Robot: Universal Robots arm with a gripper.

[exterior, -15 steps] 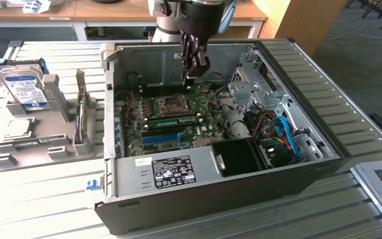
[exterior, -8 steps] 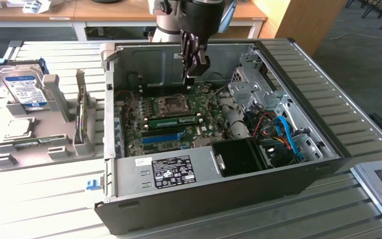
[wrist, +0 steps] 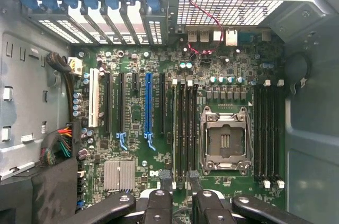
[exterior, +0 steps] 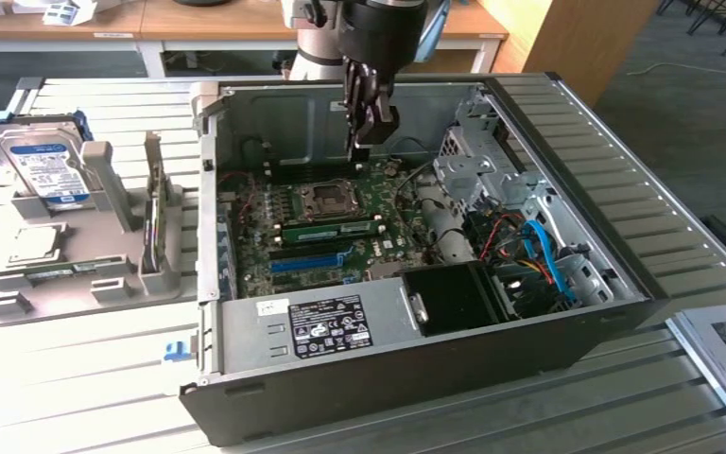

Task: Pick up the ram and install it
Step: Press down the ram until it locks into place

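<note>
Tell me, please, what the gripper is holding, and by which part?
Nothing. The gripper is open above the motherboard, with nothing between its fingers. A ram sits in a slot beside the socket.

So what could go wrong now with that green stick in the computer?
1. The ram sits in a slot right beside the open CPU socket. A sideways bump from the gripper could damage the socket.
2. The pictures do not show whether the ram is pushed fully into its slot, so it might be loose.
3. The gripper hangs over the motherboard between the walls of the case, so a wide swing could hit metal.
</note>
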